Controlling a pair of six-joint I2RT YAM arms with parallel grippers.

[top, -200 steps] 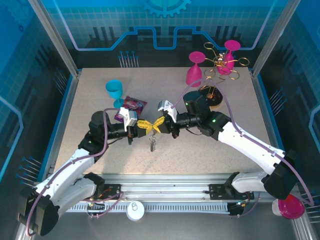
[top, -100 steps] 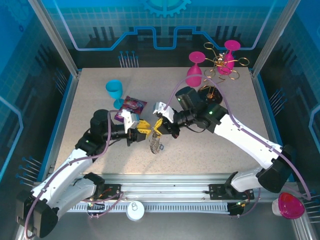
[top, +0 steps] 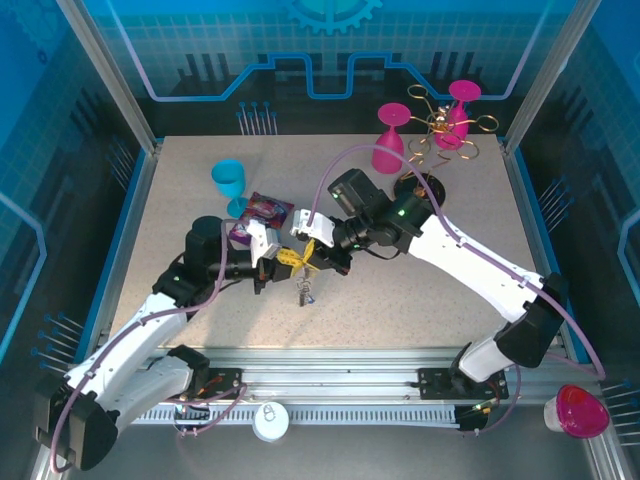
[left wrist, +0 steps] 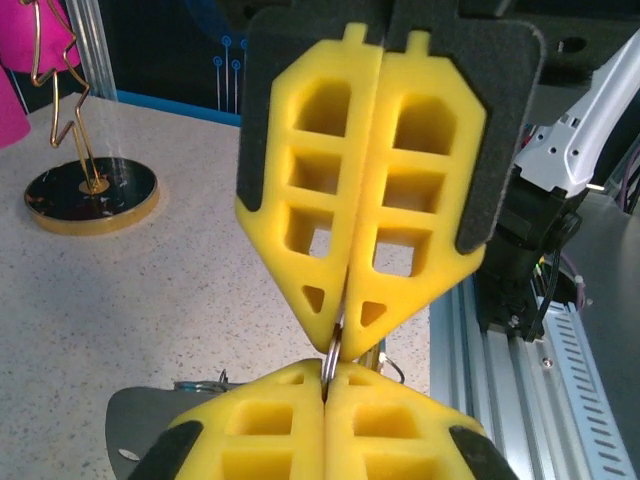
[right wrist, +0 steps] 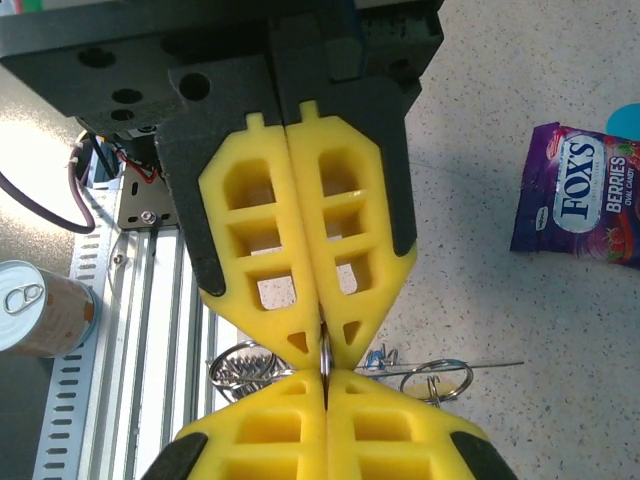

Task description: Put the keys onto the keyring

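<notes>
Left gripper (left wrist: 327, 378) and right gripper (right wrist: 326, 380) meet tip to tip. Both are clamped on the keyring (left wrist: 332, 355), which shows as a thin metal edge between the pads. Expect stiff, springy, slick wire, so pinch flat across it. Keys (right wrist: 238, 368) sit just under your tips: tiny, light, likely to skid.

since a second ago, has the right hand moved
Yes. The right hand has shifted left in the top view, away from the stand's round base and toward the candy packet.
</notes>
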